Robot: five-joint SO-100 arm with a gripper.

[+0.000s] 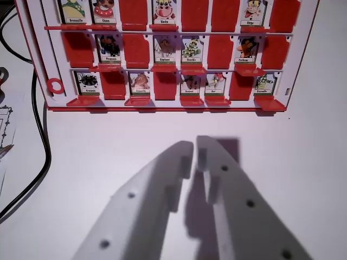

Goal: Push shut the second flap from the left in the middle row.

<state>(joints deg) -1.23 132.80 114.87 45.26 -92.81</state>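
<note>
A red and white flap board [54, 54] lies across the top of the wrist view, with three rows of picture cards. In the middle row, the second flap from the left [108, 47] is open and shows a dark animal card labelled Pingouin, with its red flap lying flat below the card. The flaps on either side of it are shut and show plain red. My white gripper [195, 147] is at the bottom centre, well short of the board over the bare table. Its fingertips are nearly touching and hold nothing.
A black cable [42, 135] runs down the left side past the board's corner. Papers [5, 124] lie at the far left edge. A red ring [55, 85] sits on the board's left margin. White table [108, 130] lies between gripper and board.
</note>
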